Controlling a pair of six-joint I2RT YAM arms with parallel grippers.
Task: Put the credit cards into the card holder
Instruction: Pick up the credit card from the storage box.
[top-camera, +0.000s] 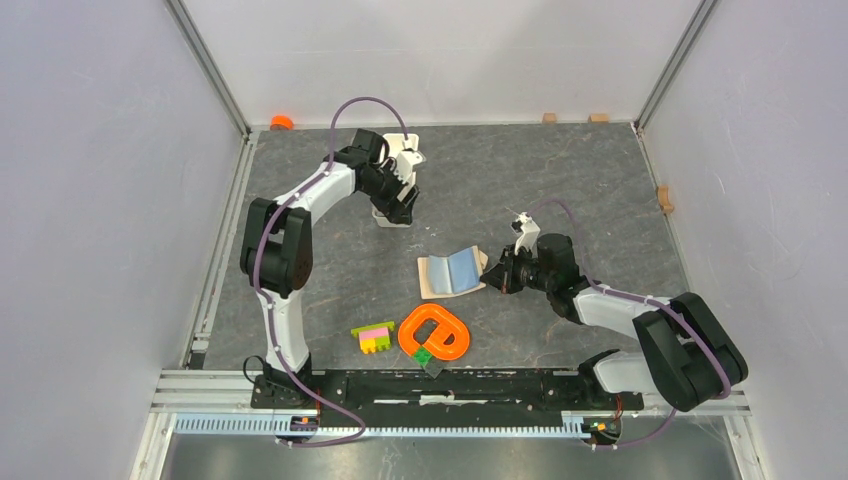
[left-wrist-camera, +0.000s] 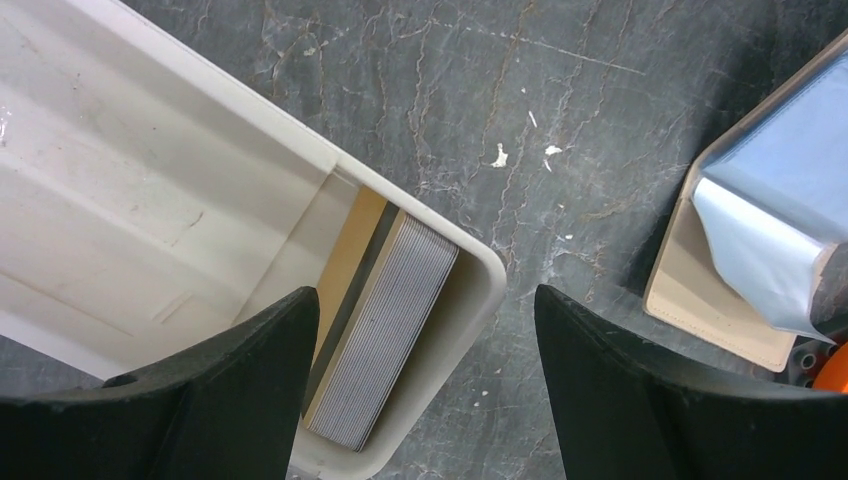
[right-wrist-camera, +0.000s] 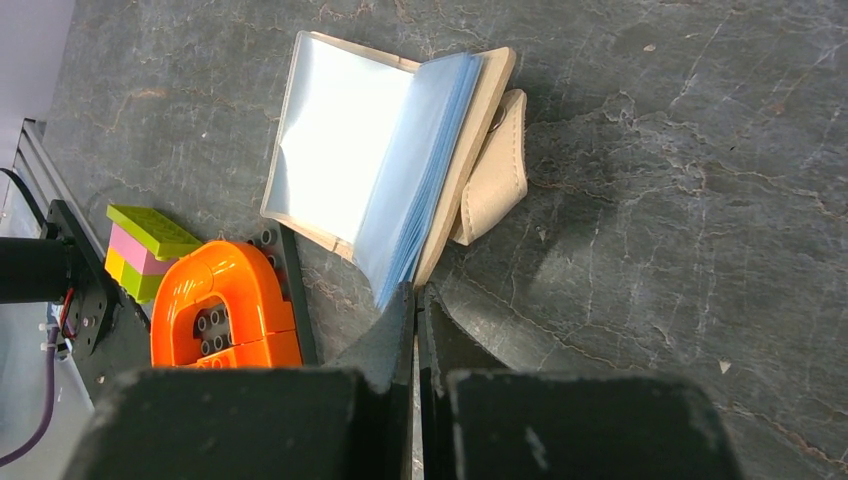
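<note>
Open card holder (top-camera: 452, 272) pinned, credit cards (left-wrist-camera: 385, 330) stacked in the white tray (left-wrist-camera: 420, 215)
The right tool (right-wrist-camera: 414, 300), pinched shut, sits at the holder's corner, apparently to hold its sleeves spread; beyond and left of the holder, the left tool (left-wrist-camera: 428, 390) hangs wide above the cards, ready to pick; dark veined bench (top-camera: 560, 170), pale grey walls (top-camera: 100, 200)

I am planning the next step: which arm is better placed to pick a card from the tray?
Left. The left hand, open, hangs over the cards in the white tray; the right hand is shut beside the card holder.
</note>
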